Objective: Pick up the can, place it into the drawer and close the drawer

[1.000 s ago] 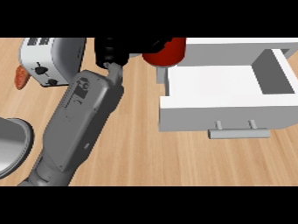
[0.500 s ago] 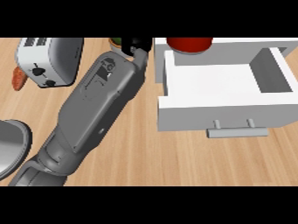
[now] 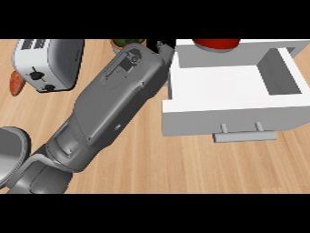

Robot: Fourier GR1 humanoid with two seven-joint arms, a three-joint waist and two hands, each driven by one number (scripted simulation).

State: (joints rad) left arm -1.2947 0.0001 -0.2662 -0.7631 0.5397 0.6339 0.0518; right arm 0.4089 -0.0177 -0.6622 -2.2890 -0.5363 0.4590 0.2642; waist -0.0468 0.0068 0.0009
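Head view: red can point(image 3: 216, 44) above open drawer point(image 3: 237, 109).

No text, label, brand, number or sign can be read anywhere. The red metal can point(image 3: 216, 44), the white open drawer point(image 3: 237, 109), the silver toaster point(image 3: 47, 63) and the wooden counter point(image 3: 204, 168) all show plain surfaces, without any readable letters or marks.

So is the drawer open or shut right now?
Open: the drawer is pulled out, its white inside showing, the red can at its far edge.
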